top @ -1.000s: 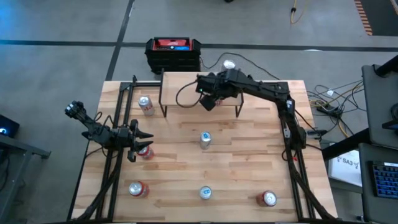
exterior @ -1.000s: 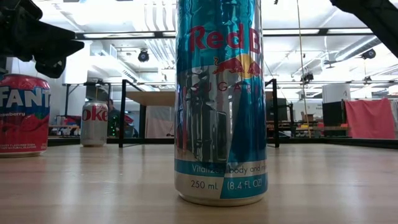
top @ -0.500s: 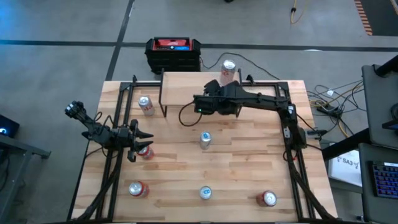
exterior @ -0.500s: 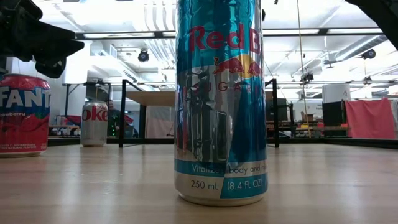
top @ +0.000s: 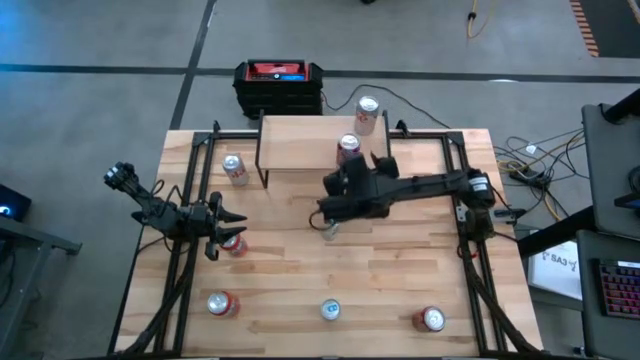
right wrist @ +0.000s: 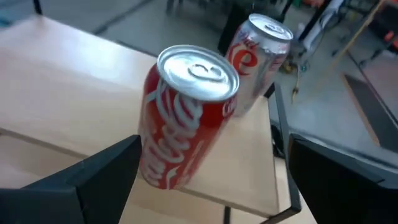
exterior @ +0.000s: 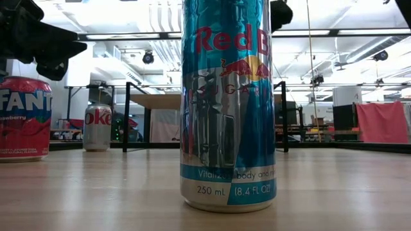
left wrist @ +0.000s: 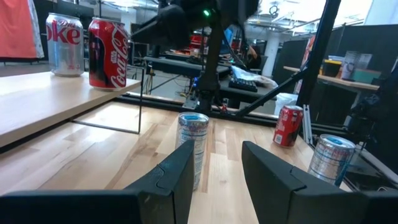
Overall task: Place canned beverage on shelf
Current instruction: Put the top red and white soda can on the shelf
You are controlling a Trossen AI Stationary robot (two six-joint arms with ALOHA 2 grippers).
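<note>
standing free on the shelf (top: 300, 142), coke can (right wrist: 183, 115) sits beyond right gripper's (top: 335, 192) wide-spread fingers (right wrist: 106, 174).

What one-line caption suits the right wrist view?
Open right gripper backed off from the red Coca-Cola can standing beside the silver Diet Coke can on the light wooden shelf.

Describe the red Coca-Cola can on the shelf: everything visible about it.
The red Coca-Cola can has white script lettering and a silver top with its pull tab in place, apparently unopened. It looks like painted metal. It stands upright on the shelf, near its right end, beside a silver Diet Coke can. The right tool stands open and clear of it; nothing grips it.
</note>
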